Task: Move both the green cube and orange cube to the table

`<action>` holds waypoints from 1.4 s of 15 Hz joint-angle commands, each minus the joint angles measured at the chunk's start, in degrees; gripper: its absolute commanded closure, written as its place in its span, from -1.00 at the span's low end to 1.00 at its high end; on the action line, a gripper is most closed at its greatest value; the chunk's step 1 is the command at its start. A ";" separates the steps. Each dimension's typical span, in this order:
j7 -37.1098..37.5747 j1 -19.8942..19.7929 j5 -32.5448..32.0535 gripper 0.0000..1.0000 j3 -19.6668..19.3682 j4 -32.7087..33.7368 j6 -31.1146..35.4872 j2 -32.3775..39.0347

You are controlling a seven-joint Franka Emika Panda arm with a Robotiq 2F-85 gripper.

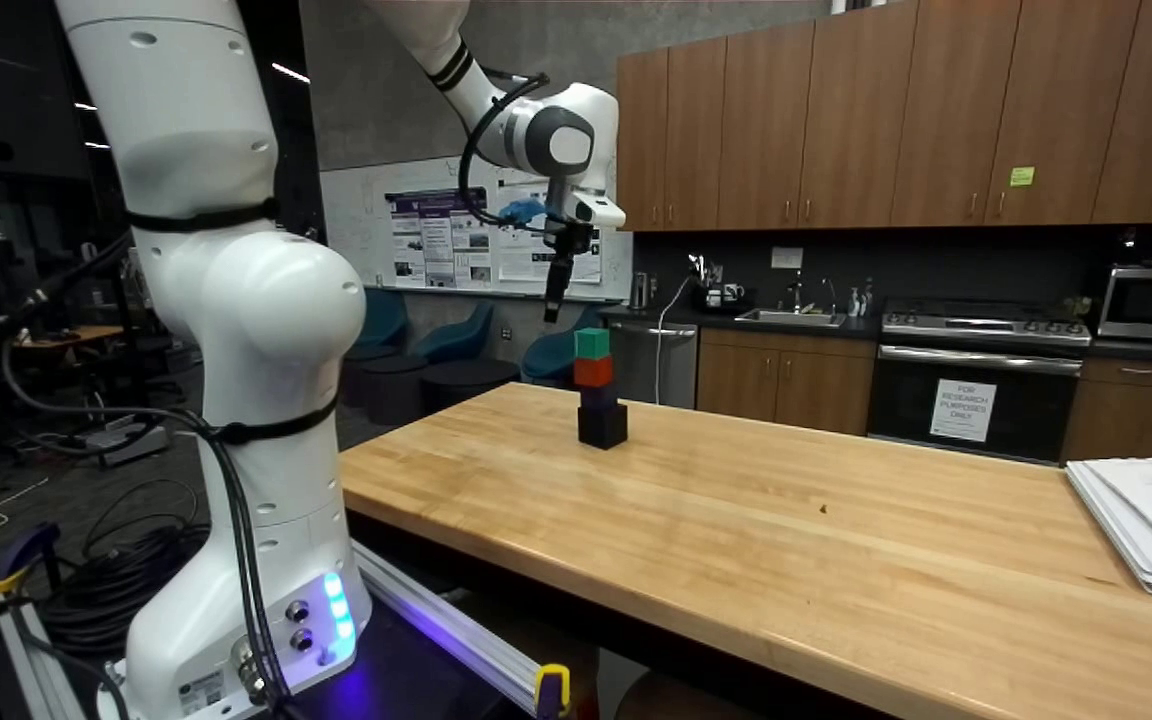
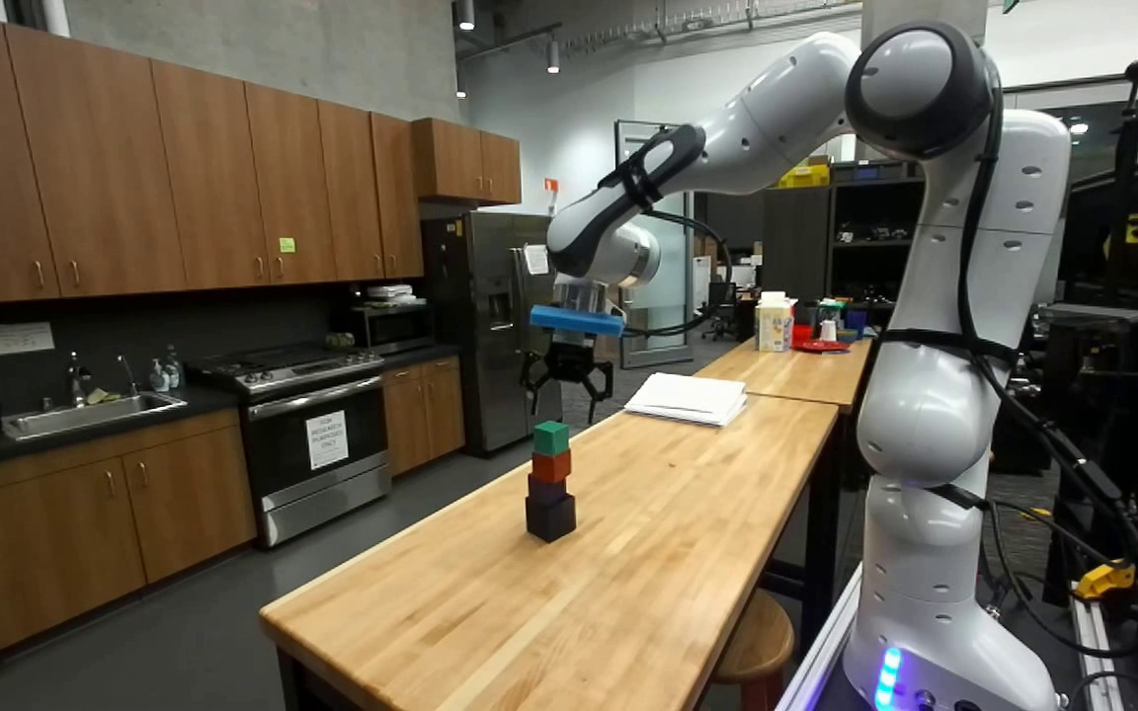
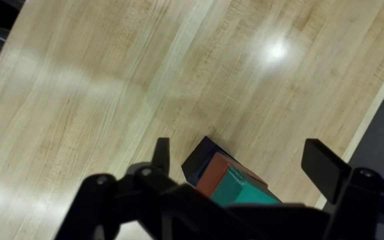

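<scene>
A stack stands on the light wooden table (image 1: 736,560), with the green cube (image 1: 592,343) on top and the orange cube (image 1: 593,372) directly under it. In an exterior view, the same green cube (image 2: 550,437) and orange cube (image 2: 550,466) sit over two dark blocks. My gripper (image 2: 563,407) is open and empty, pointing down above the stack without touching it. In the wrist view, the green cube (image 3: 233,188) and orange cube (image 3: 213,173) show between the spread fingers (image 3: 237,146). The gripper body hides part of the stack there.
Under the orange cube are a small dark purple cube (image 1: 596,396) and a larger black cube (image 1: 602,427) on the table. A stack of white papers (image 2: 688,397) lies toward one end of the table. A wooden stool (image 2: 759,632) stands beside the table.
</scene>
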 commanded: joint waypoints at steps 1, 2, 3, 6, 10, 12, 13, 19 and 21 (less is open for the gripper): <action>6.22 -1.14 2.62 -1.00 -0.72 1.12 -0.33 -0.26; 7.48 -1.38 3.14 -1.00 -1.00 1.34 -0.35 -0.14; 8.72 -1.61 3.29 -1.00 -1.21 1.43 -0.19 -0.10; 7.16 -1.43 2.06 -1.00 -1.23 1.00 0.10 0.01; 7.15 -1.34 2.06 -1.00 -1.16 0.99 0.10 0.14; 7.15 -1.34 2.06 -1.00 -1.14 0.99 0.10 0.15; 7.15 -1.35 2.06 -1.00 -1.15 0.99 0.10 0.15; 6.88 -1.65 2.69 -1.00 -1.72 1.87 -0.98 0.53; 6.58 -1.99 3.08 -1.00 -2.34 2.69 -1.39 1.03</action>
